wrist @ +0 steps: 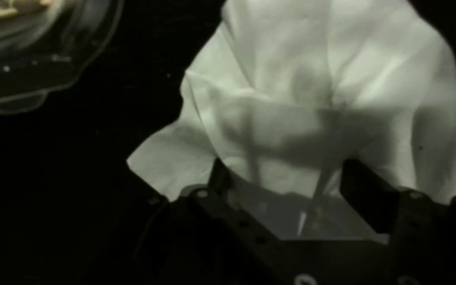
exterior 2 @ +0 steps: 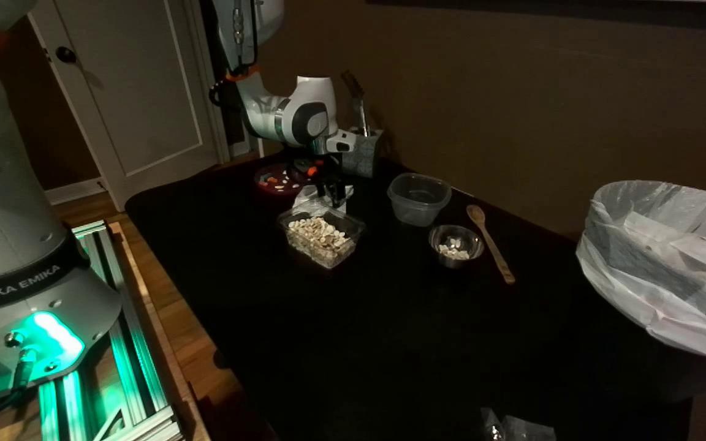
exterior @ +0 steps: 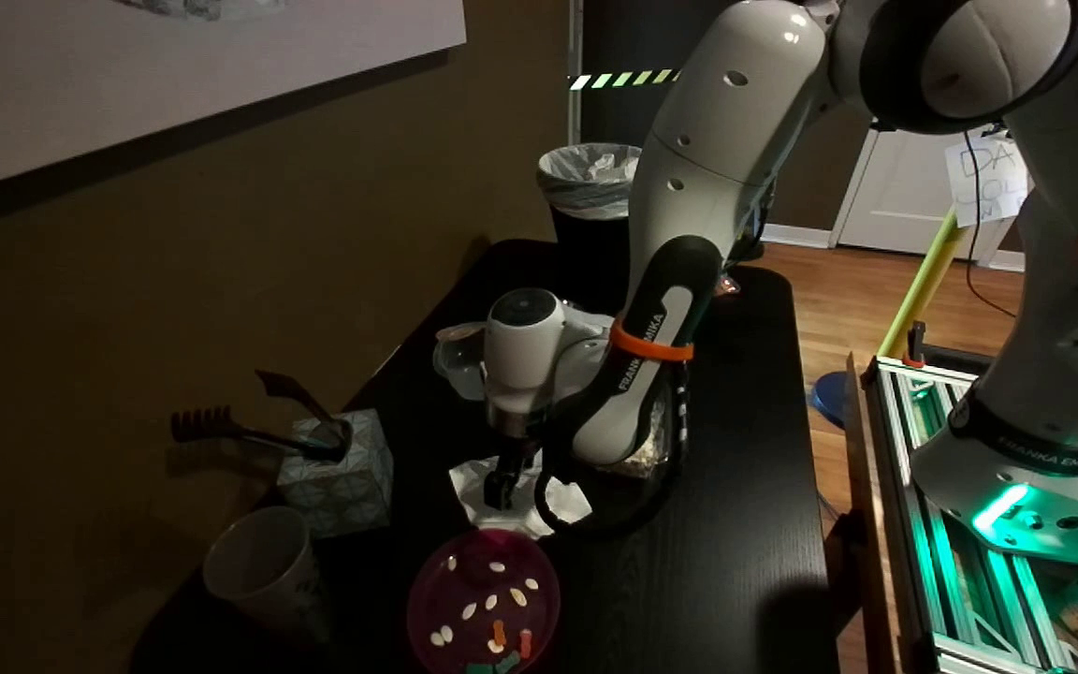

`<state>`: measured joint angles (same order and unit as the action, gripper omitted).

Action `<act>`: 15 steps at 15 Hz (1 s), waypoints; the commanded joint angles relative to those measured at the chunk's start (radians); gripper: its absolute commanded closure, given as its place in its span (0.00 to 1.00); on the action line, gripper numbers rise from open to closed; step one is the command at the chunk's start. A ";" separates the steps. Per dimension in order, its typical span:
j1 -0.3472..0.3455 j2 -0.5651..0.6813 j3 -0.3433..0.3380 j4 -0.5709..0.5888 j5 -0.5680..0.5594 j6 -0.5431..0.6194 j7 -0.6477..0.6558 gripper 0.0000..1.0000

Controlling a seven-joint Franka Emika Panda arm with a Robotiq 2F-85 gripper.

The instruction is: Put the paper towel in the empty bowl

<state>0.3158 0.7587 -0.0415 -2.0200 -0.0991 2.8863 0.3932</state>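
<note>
The white paper towel (exterior: 475, 489) lies crumpled on the black table; it also shows in an exterior view (exterior 2: 309, 201) and fills much of the wrist view (wrist: 331, 59). My gripper (wrist: 284, 162) is open, its two fingers apart with towel showing between them. In both exterior views the gripper (exterior: 503, 489) (exterior 2: 331, 195) is low over the towel. I cannot tell whether the fingertips touch it. The empty bowl is a clear plastic tub (exterior 2: 419, 208) near the wall; in an exterior view it (exterior: 458, 370) is partly hidden behind the arm.
A clear box of seeds (exterior 2: 322, 248) stands beside the towel. A small metal bowl with seeds (exterior 2: 472, 248) and a wooden spoon (exterior 2: 493, 251) lie near the tub. A dark red plate (exterior: 427, 599), a cup (exterior: 258, 562), a tissue box (exterior: 342, 491) and a lined bin (exterior 2: 635, 288) stand around.
</note>
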 commanded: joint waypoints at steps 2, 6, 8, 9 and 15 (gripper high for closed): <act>0.014 0.028 -0.010 0.037 0.037 -0.022 -0.029 0.64; 0.019 0.014 -0.017 0.031 0.042 -0.014 -0.022 0.93; 0.024 -0.012 -0.023 0.010 0.042 0.000 -0.016 1.00; 0.026 -0.028 -0.026 -0.004 0.041 0.009 -0.014 1.00; 0.032 -0.120 -0.045 -0.092 0.049 0.108 -0.005 0.99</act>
<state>0.3279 0.7156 -0.0673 -2.0229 -0.0841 2.9248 0.3905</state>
